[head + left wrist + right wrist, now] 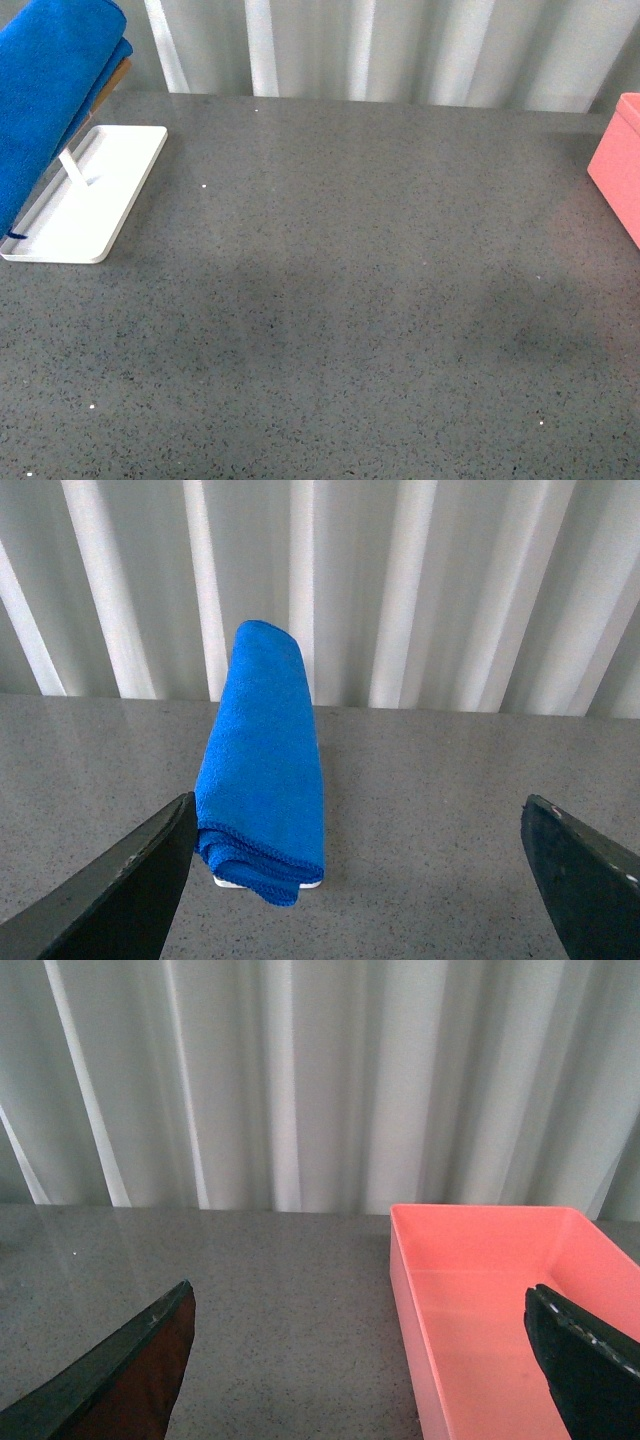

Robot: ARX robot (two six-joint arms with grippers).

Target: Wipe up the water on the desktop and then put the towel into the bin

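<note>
Looks like step one: grab the towel (pixel 262 770) at the desk (pixel 330 300) far left corner. Left gripper (pixel 358 800) and right gripper (pixel 360 1288) both gape, empty — the left one must reach it.

A pale grey curtain (pixel 400 50) hangs all along the back, behind the desktop (pixel 350 300). It has long folds that go up and down. Some folds look bright, some darker.

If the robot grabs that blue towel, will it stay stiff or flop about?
Probably floppy: the towel drapes in soft folded layers. Likely light and grippy, given its fluffy pile. Lifting may unfold it, since the layers look loose.
</note>
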